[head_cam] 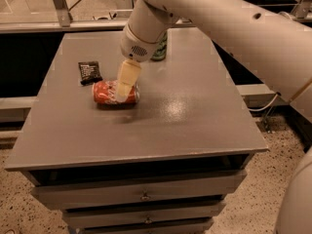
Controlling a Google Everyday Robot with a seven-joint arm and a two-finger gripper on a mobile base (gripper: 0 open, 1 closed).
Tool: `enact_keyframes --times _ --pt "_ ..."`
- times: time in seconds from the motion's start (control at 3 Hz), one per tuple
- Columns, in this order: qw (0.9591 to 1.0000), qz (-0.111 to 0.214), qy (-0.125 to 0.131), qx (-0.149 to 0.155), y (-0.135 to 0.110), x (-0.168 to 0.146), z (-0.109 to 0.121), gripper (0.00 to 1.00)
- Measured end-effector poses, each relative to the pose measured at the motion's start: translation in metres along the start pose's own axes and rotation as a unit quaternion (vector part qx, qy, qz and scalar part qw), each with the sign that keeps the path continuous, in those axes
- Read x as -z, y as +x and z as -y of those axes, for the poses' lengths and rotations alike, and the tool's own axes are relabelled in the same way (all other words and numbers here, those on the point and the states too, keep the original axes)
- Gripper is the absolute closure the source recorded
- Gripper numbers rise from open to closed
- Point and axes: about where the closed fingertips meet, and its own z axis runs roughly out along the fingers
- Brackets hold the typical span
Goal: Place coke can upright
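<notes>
The coke can (108, 92) is red-orange with white script and lies on its side on the grey table top (195, 116), left of centre. My gripper (125, 83) hangs from the big white arm and comes down over the right half of the can, covering part of it. The can rests on the table.
A small black packet (90, 72) lies just behind and left of the can. A green can (160, 53) stands at the back, mostly hidden by my arm. The table is a cabinet with drawers (144, 196) in front. The table top drops off at the left, right and front.
</notes>
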Motion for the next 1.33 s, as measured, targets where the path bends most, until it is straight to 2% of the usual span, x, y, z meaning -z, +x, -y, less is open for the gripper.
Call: enact_keyframes --times 0.33,0.67,1.0,1.33 --pt "0.9995 -0.021 -0.024 0.002 -0.008 -0.021 -0.008 0.00" --pt "0.9977 -0.057 -0.036 0.001 -0.009 -0.036 -0.014 0.00" --pt "0.9921 -0.119 -0.041 -0.004 -0.007 -0.051 -0.019 0.26" --pt "0.9884 -0.147 -0.038 -0.009 -0.008 -0.056 -0.020 0.49"
